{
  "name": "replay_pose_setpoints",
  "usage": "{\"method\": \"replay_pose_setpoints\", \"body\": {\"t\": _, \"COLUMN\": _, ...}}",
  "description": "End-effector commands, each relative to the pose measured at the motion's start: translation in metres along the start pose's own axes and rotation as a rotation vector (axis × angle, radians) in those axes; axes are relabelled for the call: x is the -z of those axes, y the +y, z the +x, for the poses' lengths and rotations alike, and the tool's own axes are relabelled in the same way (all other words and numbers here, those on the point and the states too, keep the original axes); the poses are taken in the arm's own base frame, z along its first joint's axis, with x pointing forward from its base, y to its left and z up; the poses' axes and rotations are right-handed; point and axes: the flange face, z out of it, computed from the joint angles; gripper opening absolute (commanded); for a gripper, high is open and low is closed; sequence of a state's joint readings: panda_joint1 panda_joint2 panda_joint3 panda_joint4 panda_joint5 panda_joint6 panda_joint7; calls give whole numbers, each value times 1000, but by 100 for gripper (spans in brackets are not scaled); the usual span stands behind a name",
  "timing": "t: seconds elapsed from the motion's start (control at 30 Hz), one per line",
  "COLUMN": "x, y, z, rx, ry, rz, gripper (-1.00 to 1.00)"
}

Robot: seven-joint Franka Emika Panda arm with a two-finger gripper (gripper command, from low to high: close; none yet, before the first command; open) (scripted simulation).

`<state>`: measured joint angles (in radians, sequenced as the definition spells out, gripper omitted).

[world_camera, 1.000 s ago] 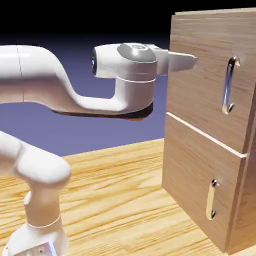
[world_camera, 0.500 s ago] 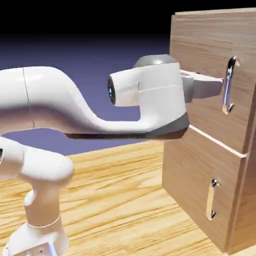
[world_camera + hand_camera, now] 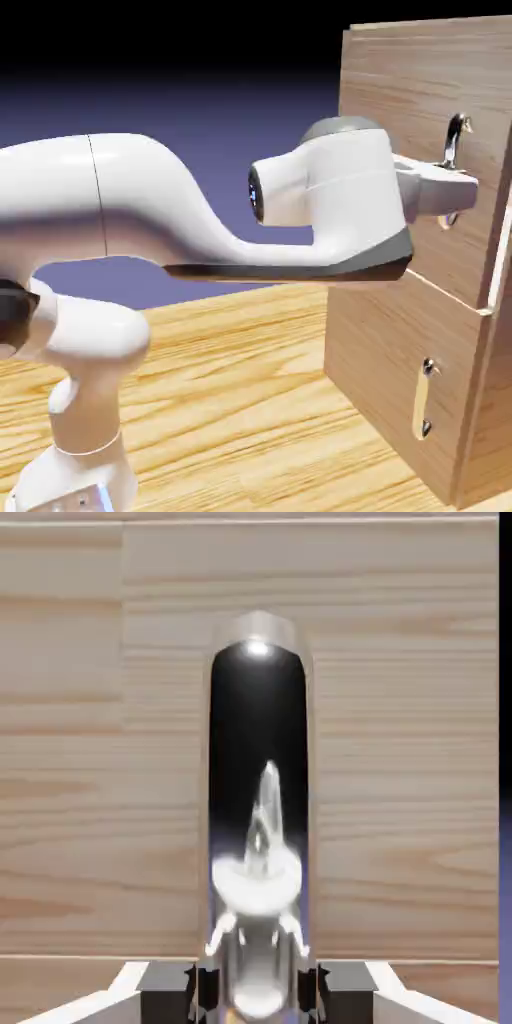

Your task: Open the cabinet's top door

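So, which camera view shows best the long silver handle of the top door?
The hand view: the handle fills the middle, running up from between the two grey fingertips, which are shut on it. In the exterior view, the gripper covers most of the handle; only its upper end and a bit below show.

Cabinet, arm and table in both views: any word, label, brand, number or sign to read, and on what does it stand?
None. The cabinet, its top door, the silver handle, the gripper and the table carry no lettering, numbers or signs: only wood grain, white casing and reflections on metal.
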<state>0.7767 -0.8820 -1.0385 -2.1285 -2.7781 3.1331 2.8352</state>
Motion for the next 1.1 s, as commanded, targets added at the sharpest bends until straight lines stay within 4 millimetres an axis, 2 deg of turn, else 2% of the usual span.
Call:
{"method": "replay_pose_setpoints", "body": {"t": 0.0, "x": 6, "y": -2, "z": -2, "rx": -1, "ry": 12, "rz": -12, "gripper": -100}}
{"method": "replay_pose_setpoints", "body": {"t": 0.63, "x": 107, "y": -45, "z": -45, "rx": -1, "ry": 225, "rz": -225, "gripper": -100}}
{"method": "replay_pose_setpoints", "body": {"t": 1.07, "x": 158, "y": -82, "z": -82, "rx": -1, "ry": 356, "rz": -356, "gripper": -100}}
